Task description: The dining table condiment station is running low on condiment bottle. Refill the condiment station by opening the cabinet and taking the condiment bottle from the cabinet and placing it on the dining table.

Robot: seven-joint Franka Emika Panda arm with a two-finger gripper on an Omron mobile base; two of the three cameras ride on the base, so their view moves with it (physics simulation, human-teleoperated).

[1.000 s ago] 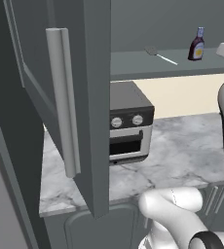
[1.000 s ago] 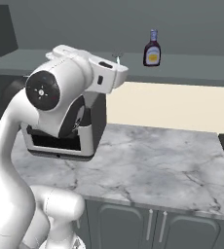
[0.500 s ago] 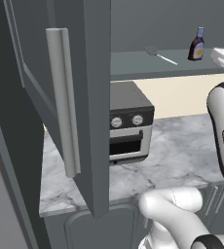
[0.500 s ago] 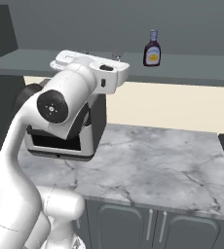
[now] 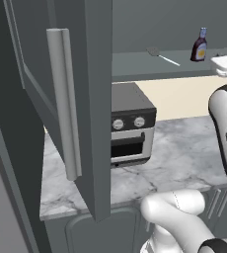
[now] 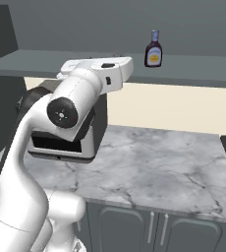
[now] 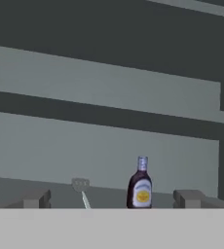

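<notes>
Nearest to us stood the cabinet (image 5: pixel 93 99) door, swung open and edge-on in the left base view, its long grey bar handle (image 5: pixel 65 104) running vertically down the panel. Just beyond the door, and lower, a toaster oven (image 5: pixel 130 129) sat on the marble worktop (image 5: pixel 184 153), two round knobs on its front. In the right base view, our white arm (image 6: pixel 61 128) rose in front of that oven and reached level with the open shelf.

Our gripper (image 7: pixel 111 200) pointed into the cabinet. Its two finger tips (image 7: pixel 36 199) stood wide apart at the bottom of the hand view, released, with nothing between them or touching them.

Farther in, on the lowest cabinet shelf (image 6: pixel 203 74), the condiment bottle (image 7: pixel 140 185) stood upright, dark maroon with a pale label and lilac cap. In the hand view it lay between the finger tips, closer to the right-hand one, and well beyond them. A small spatula (image 7: pixel 81 189) lay on the same shelf to the left of the bottle, apart from it. Behind the bottle was the plain grey back wall, with higher shelves above.
</notes>
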